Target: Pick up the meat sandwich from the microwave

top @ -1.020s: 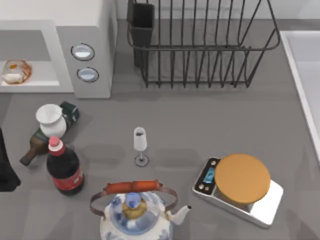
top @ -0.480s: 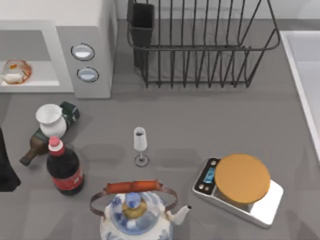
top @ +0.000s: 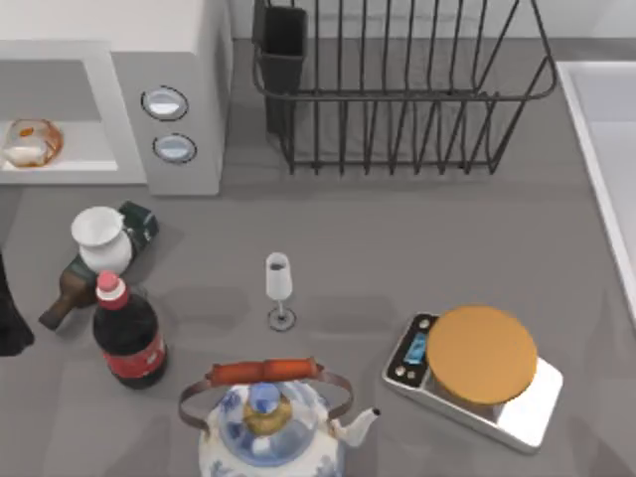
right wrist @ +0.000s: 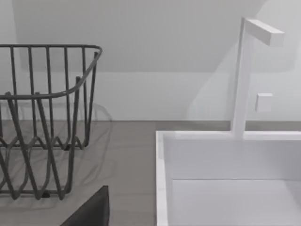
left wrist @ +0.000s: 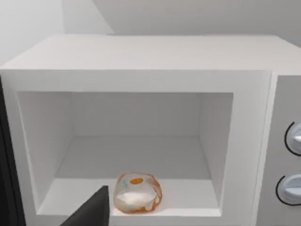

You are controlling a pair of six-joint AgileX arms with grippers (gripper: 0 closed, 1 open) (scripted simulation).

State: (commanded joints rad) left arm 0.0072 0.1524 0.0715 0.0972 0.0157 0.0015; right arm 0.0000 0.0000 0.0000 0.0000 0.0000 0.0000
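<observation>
**Sandwich waiting in the open cavity, left arm lined up for the reach**

The meat sandwich [left wrist: 137,193] is a small, lumpy, roundish item with orange-brown edges, a pale whitish-pink middle and a small orange spot on its upper face; its surface looks glossy and slightly translucent. It sits on the floor of the microwave [left wrist: 141,56] cavity, close to the front lip. In the top view the sandwich [top: 32,142] lies at the far left of the picture, well away from the panel with the two round knobs [top: 165,102].

The step in hand appears to be the approach: nothing is touching the sandwich, and the left wrist camera looks straight into the open cavity with the food low and a little off centre. A dark part of the left gripper [left wrist: 91,209] shows near the sandwich in that view; whether its jaws are apart or together cannot be told. The left arm [top: 8,318] shows as a dark shape at the table's left edge, in front of the microwave.

The next move likely calls for a level advance into the cavity, keeping below its roof and clear of its side walls, then closing across the sandwich's rounded sides.

The right arm is parked facing the dish rack [right wrist: 42,117] and the sink [right wrist: 225,160]; the state of its jaws cannot be told either.
</observation>
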